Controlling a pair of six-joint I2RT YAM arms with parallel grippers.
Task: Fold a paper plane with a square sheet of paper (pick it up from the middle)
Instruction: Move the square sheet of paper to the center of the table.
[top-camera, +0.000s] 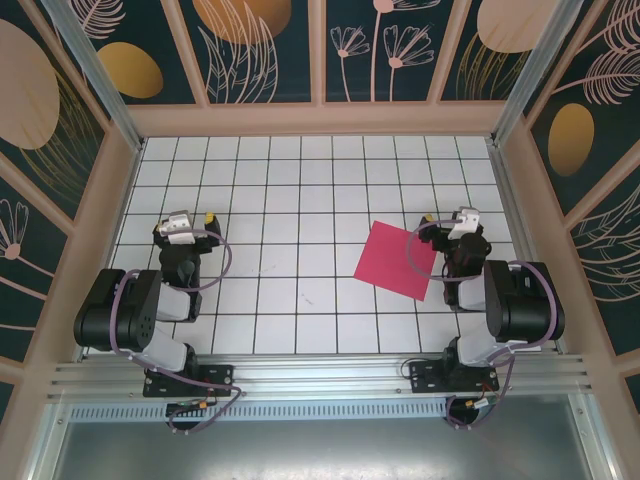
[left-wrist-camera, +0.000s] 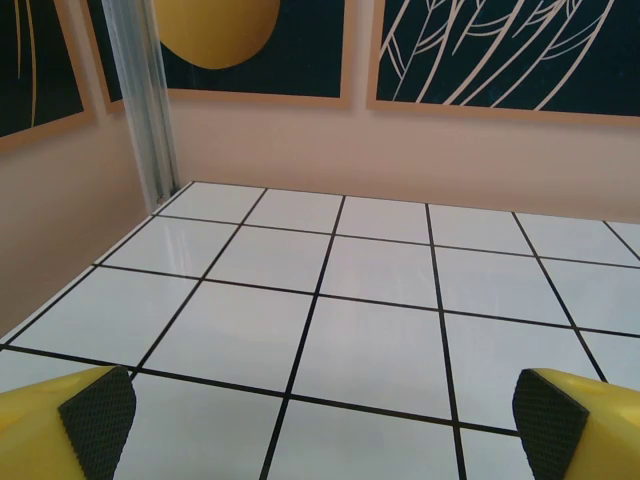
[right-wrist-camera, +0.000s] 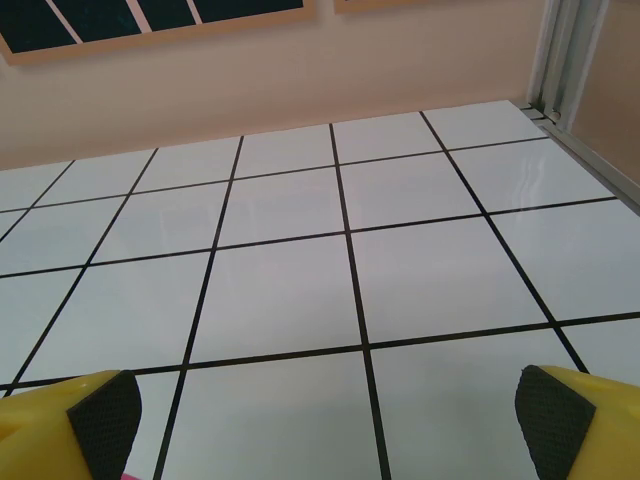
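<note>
The square sheet of paper (top-camera: 397, 259) is magenta-pink and lies flat on the white grid table, turned slightly, right of centre. It shows no folds. My right gripper (top-camera: 452, 220) stands open just right of the sheet's upper right corner, low over the tiles. In the right wrist view its yellow fingers with black pads (right-wrist-camera: 105, 418) frame bare tiles, with a pink sliver of the sheet (right-wrist-camera: 128, 477) at the bottom edge. My left gripper (top-camera: 185, 222) is open at the left side of the table, far from the sheet; its pads (left-wrist-camera: 98, 415) hold nothing.
The white tiled table (top-camera: 300, 180) is boxed in by peach walls with dark floral panels. An aluminium post (left-wrist-camera: 150, 110) stands in the far left corner. Both arm bases sit on the rail (top-camera: 320, 375) at the near edge.
</note>
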